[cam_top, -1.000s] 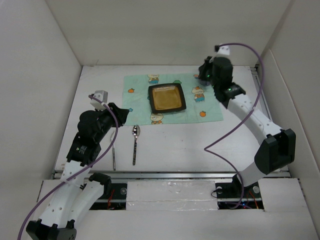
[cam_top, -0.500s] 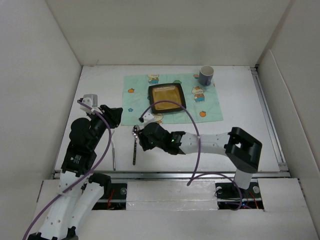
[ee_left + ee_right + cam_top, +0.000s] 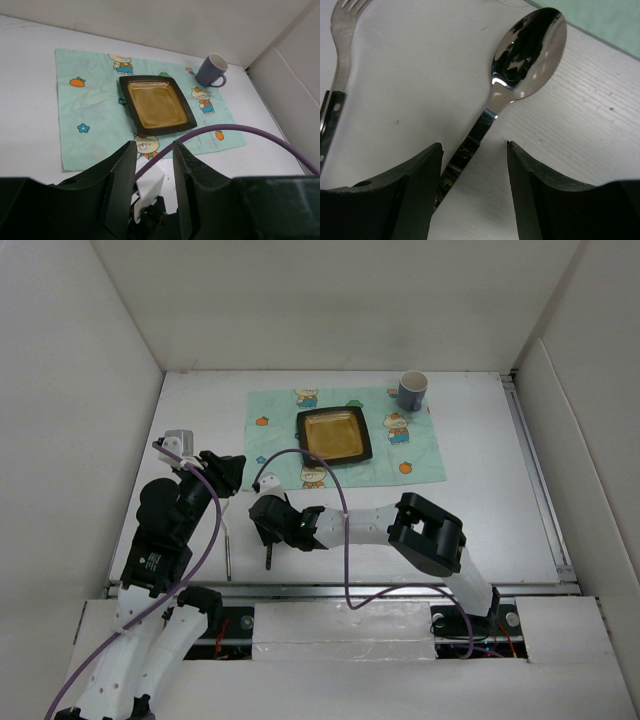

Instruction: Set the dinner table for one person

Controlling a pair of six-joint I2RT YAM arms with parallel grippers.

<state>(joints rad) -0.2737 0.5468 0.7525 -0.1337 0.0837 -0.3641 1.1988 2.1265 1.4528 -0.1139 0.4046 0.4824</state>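
Observation:
On the white dinner table point(image 3: 480, 510) a spoon point(image 3: 532, 52) lies in front of the mint-green mat point(image 3: 420, 455). Its dark handle point(image 3: 268, 558) runs between the fingers of my right gripper point(image 3: 474, 150), close to the left one. That right gripper point(image 3: 265, 530) is low over the spoon, open and apart from it. To the spoon's left lies a fork point(image 3: 342, 30), with its handle point(image 3: 228, 550) toward the near edge. My left gripper point(image 3: 228, 472) hovers above the fork's head; the left gripper point(image 3: 152, 145) is open with a narrow gap and holds nothing.
A dark square plate point(image 3: 335, 435) sits mid-mat. A blue-grey mug point(image 3: 412, 390) stands at the mat's far right corner. My right arm's purple cable point(image 3: 240, 131) loops across the table. White walls enclose the left, back and right.
My right gripper left the mug at the mat's far right corner, swung across to the spoon and opened. It then moved left and down over the spoon. The left gripper barely moved.

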